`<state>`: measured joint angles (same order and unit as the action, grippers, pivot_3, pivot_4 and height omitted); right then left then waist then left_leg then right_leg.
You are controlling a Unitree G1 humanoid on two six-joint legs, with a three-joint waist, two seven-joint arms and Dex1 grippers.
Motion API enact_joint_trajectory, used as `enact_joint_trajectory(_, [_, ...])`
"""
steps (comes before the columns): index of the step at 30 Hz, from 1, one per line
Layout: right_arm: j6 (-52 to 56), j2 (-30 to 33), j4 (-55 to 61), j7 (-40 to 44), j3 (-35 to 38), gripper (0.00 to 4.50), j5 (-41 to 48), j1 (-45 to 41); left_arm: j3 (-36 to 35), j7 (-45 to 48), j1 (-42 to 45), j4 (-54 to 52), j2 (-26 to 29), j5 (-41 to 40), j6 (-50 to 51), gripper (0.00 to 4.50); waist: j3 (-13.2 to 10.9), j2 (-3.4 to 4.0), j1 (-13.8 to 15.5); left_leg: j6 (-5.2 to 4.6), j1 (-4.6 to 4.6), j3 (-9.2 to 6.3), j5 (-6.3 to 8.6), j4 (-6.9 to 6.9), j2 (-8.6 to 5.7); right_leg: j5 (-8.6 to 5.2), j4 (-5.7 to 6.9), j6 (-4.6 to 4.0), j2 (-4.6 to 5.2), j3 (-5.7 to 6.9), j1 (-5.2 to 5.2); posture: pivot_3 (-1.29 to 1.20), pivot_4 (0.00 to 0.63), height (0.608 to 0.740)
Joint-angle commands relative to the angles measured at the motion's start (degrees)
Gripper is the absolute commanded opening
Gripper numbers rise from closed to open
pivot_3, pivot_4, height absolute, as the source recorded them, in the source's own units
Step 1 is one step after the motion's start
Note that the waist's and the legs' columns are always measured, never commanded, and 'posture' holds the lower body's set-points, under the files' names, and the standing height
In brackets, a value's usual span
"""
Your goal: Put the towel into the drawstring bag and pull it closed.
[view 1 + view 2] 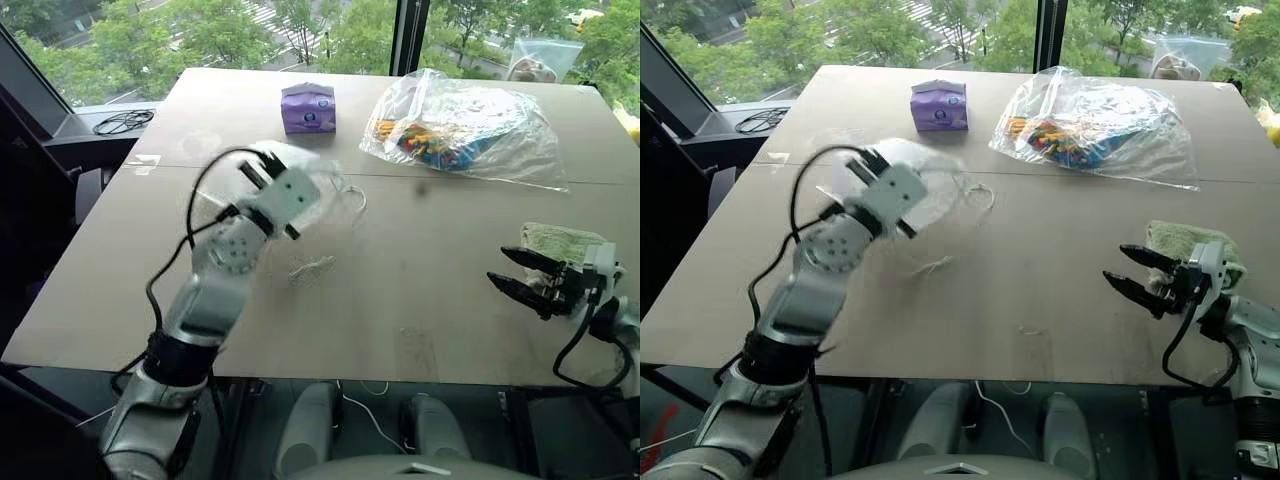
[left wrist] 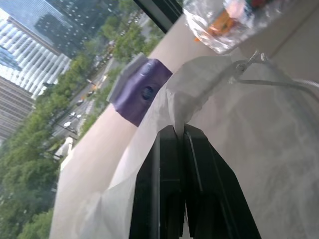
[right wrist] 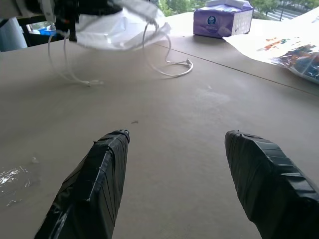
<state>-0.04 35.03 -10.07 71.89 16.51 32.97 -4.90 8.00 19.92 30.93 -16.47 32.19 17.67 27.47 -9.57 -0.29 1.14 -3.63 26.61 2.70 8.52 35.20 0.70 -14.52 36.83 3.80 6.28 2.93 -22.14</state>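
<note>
Left gripper (image 2: 179, 130) pinches the rim of the drawstring bag (image 1: 925, 190), lifting it off the table (image 1: 420, 300), cords (image 3: 164, 59) trailing. Right gripper (image 1: 1137, 275) hangs wide, empty, towel (image 1: 1185, 240) just behind it. Risk: thin fabric slipping out; mouth sagging shut before the towel arrives.

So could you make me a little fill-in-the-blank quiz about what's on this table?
1. The left gripper is shut on the ____ drawstring bag.
2. The small box on the table is ____ in colour.
3. The right gripper is ____, holding nothing.
4. The towel lies beside the ____ gripper.

Missing words: white; purple; open; right
</note>
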Motion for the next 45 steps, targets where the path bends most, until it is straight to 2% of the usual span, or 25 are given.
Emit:
enact_joint_trajectory(1, [-4.0, -0.9, 0.2, -3.9, 1.9, 3.27, -1.9, -0.8, -5.5, 2.4, -0.3, 1.1, -8.0, -10.1, 6.8, 0.07, 0.1, 0.24, -0.2, -0.01, -0.03, 0.08, 0.00, -0.01, -0.05, 0.00, -0.02, 0.02, -0.04, -0.04, 0.03, 0.00, 0.150, 0.739])
enact_joint_trajectory(3, [-3.8, -1.0, 0.5, -8.0, 2.2, 3.27, -3.6, -1.7, -9.3, 2.8, 2.9, 1.7, -10.9, -14.0, 9.7, 0.07, -0.1, -0.05, -0.1, -0.26, -0.02, 0.14, -0.07, 0.01, -0.09, 0.10, -0.01, 0.28, -0.19, -0.06, 0.06, 0.00, 0.150, 0.739])
enact_joint_trajectory(8, [-7.4, 0.4, -1.8, -17.6, 4.0, 3.27, -9.6, -4.5, -11.8, 4.5, 8.3, 6.9, -9.5, -17.6, 11.4, 0.07, -0.2, -0.18, -0.2, -0.26, 0.09, -0.01, -0.14, 0.17, -0.04, 0.14, 0.17, 0.33, -0.43, 0.09, -0.01, 0.00, 0.150, 0.739])
enact_joint_trajectory(12, [-8.2, 3.8, -3.4, -24.4, 4.0, 4.46, -16.1, -5.6, -11.8, 7.4, 10.8, 8.1, -7.7, -20.5, 12.0, 0.00, -0.2, -0.17, -0.3, -0.26, 0.04, 0.09, -0.16, 0.18, -0.08, 0.14, 0.16, 0.35, -0.41, 0.01, 0.02, 0.00, 0.150, 0.739])
enact_joint_trajectory(16, [-9.0, 8.8, 0.2, -21.2, 2.2, 4.46, -18.7, -1.7, -11.5, 8.8, 11.6, 8.7, -6.0, -21.8, 12.1, 0.00, -0.2, -0.18, -0.1, -0.11, 0.04, 0.07, -0.27, 0.16, -0.08, 0.14, 0.16, 0.36, -0.43, 0.03, 0.03, 0.00, 0.150, 0.739])
enact_joint_trajectory(19, [-6.8, 11.6, 4.8, -17.4, 2.3, 4.46, -16.5, 1.9, -11.4, 9.3, 11.8, 9.3, -5.0, -22.5, 11.9, 0.00, -0.2, -0.18, -0.2, -0.17, 0.04, 0.06, -0.24, 0.16, -0.06, 0.14, 0.16, 0.36, -0.46, 0.03, 0.04, 0.00, 0.150, 0.739])
enact_joint_trajectory(22, [-8.3, 14.2, 4.8, -15.9, 1.8, 4.46, -19.1, 3.9, -10.9, 9.4, 11.6, 9.8, -4.3, -22.8, 11.5, 0.00, -0.2, -0.18, -0.4, -0.29, 0.01, 0.09, -0.17, 0.21, -0.05, 0.16, 0.17, 0.39, -0.46, -0.02, 0.06, 0.00, 0.150, 0.739])
enact_joint_trajectory(26, [-10.9, 14.8, 0.6, -18.0, 0.4, 4.46, -22.8, 2.4, -9.9, 9.9, 11.5, 10.0, -4.0, -23.1, 11.1, 0.00, -0.2, -0.21, -0.3, -0.21, -0.02, 0.09, -0.11, 0.28, -0.04, 0.17, 0.17, 0.39, -0.46, -0.06, 0.08, 0.00, 0.150, 0.739])
enact_joint_trajectory(33, [-10.3, 15.6, -1.5, -16.2, -1.9, 4.46, -23.8, 3.1, -9.7, 10.8, 11.5, 10.2, -3.0, -23.2, 10.8, 0.00, -0.2, -0.21, -0.3, -0.11, -0.01, 0.10, -0.27, 0.26, -0.05, 0.19, 0.16, 0.42, -0.45, -0.10, 0.08, 0.00, 0.150, 0.739])
enact_joint_trajectory(39, [-15.0, 16.2, -7.6, -25.9, -2.8, 4.46, -32.8, -0.4, -9.5, 10.8, 11.2, 10.1, -2.6, -23.1, 10.8, 0.00, -0.2, -0.20, -0.3, -0.25, -0.02, 0.13, -0.16, 0.29, -0.05, 0.19, 0.16, 0.42, -0.46, -0.11, 0.07, 0.00, 0.150, 0.739])
enact_joint_trajectory(45, [-7.2, 14.2, -9.1, -31.3, -2.5, 4.46, -32.9, -3.6, -8.6, 10.9, 11.0, 10.7, -2.6, -22.8, 10.0, 0.00, -0.2, -0.21, -0.3, -0.07, -0.03, 0.15, -0.30, 0.30, -0.05, 0.20, 0.16, 0.43, -0.46, -0.16, 0.08, 0.00, 0.150, 0.739])
